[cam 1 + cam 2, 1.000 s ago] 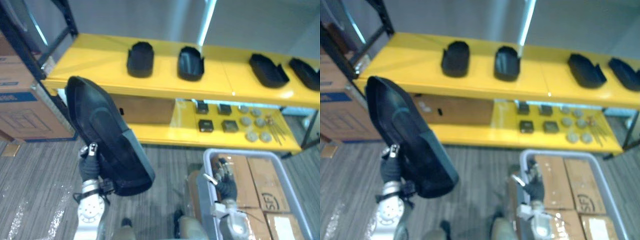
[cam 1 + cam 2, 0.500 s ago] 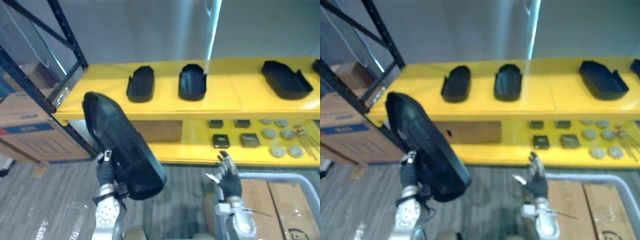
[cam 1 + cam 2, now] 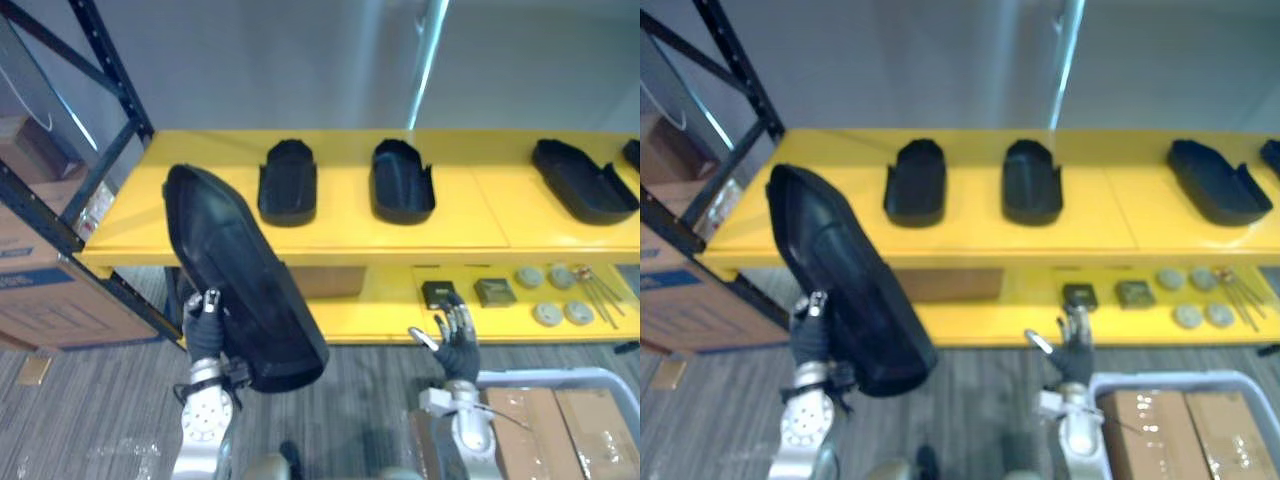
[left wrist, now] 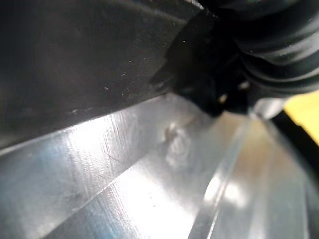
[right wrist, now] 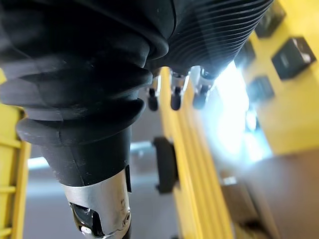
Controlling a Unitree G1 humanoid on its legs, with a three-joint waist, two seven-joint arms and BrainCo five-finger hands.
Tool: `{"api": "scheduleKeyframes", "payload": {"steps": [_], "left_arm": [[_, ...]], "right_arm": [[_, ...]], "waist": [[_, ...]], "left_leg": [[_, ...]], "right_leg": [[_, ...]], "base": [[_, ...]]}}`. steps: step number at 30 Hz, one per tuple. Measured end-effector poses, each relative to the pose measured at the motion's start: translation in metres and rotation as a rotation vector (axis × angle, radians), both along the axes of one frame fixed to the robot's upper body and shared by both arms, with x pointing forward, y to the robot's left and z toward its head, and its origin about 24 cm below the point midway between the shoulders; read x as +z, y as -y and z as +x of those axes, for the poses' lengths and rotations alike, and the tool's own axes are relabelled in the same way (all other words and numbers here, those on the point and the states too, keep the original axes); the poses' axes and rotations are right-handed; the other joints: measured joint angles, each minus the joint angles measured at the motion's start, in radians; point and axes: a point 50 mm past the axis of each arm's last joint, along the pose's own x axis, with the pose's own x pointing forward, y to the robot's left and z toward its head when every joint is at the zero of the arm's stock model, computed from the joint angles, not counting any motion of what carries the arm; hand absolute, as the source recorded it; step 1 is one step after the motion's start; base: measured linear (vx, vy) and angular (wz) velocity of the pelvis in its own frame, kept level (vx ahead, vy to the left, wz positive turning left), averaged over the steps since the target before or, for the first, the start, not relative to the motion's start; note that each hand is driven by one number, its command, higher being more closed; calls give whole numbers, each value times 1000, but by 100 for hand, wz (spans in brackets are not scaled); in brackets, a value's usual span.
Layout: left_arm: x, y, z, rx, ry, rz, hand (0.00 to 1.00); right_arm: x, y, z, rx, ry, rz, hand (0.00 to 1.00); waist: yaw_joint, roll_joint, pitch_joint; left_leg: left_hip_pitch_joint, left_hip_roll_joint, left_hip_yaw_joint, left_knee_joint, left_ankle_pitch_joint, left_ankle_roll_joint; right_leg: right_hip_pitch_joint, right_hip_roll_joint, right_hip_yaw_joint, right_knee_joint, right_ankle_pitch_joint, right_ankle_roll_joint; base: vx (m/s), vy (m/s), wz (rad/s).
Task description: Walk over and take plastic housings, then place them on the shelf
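My left hand (image 3: 204, 325) is shut on a large black plastic housing (image 3: 243, 283), which it holds up tilted in front of the shelf's left end; the thumb lies on its near face. Up close, the housing's dark wall (image 4: 75, 55) lies against the hand's ribbed cover. The yellow top shelf (image 3: 340, 225) carries two upright black housings (image 3: 288, 182) (image 3: 402, 180) at its middle and a longer one (image 3: 585, 182) at the right. My right hand (image 3: 456, 336) is open and holds nothing, raised in front of the lower shelf, with its straight fingers (image 5: 173, 98) seen close up.
The lower yellow shelf (image 3: 370, 315) holds small black boxes (image 3: 437, 292), round grey discs (image 3: 545, 312) and thin rods. A black rack upright (image 3: 105, 60) frames the left end. Cardboard boxes (image 3: 45, 305) stand at the left. A grey cart rim (image 3: 560, 376) with cartons sits bottom right.
The camera has moved, so the shelf sits lower and squarer in view and the cart has slid to the bottom. My right hand has lifted off the cart. The left hand keeps the housing.
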Motion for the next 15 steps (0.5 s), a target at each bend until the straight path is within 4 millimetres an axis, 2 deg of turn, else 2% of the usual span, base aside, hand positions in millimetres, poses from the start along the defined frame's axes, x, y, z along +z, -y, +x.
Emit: {"api": "scheduleKeyframes", "payload": {"steps": [2, 4, 5, 9, 11, 15], "left_arm": [[0, -3, 2, 17, -12, 15, 100], [2, -4, 4, 37, -4, 13, 100], [2, -4, 6, 56, -1, 5, 100], [-2, 6, 6, 82, -8, -67, 100], [-6, 5, 2, 103, -24, -84, 100], [-19, 1, -13, 149, -83, -96, 100]], "right_arm": [[0, 1, -2, -13, -2, -26, 0], [-1, 3, -5, -17, -9, -52, 0], [-1, 7, -6, -27, -13, -71, 0], [-7, 21, -15, -63, -53, -95, 0], [-10, 20, -19, -45, -69, -96, 0], [-17, 14, -22, -21, -94, -111, 0]], "waist": [[-6, 15, 7], [-18, 5, 5], [-28, -4, 1], [-31, 55, 23], [-25, 60, 23], [-22, 54, 24]], "left_leg": [[4, 19, 23, -1, 0, -1], [-3, 17, 28, 10, 1, -2], [-19, 7, 19, 29, -2, -6], [-45, 9, -15, 21, 10, -32], [-26, 9, -17, -6, 24, -41], [-11, 12, -33, -12, 27, -47]], "right_leg": [[-15, 50, -1, -72, -15, 0], [-14, 86, 0, -188, 12, -25], [-7, 90, -12, -229, 26, -28], [9, 99, -30, -292, 34, -16], [13, 103, -33, -284, 25, -25], [15, 99, -51, -255, -10, -30]], "base": [[57, 15, -34], [46, -81, -11], [46, -124, 8], [-4, -61, 12], [-8, -82, 7], [-2, -65, 12]]}}
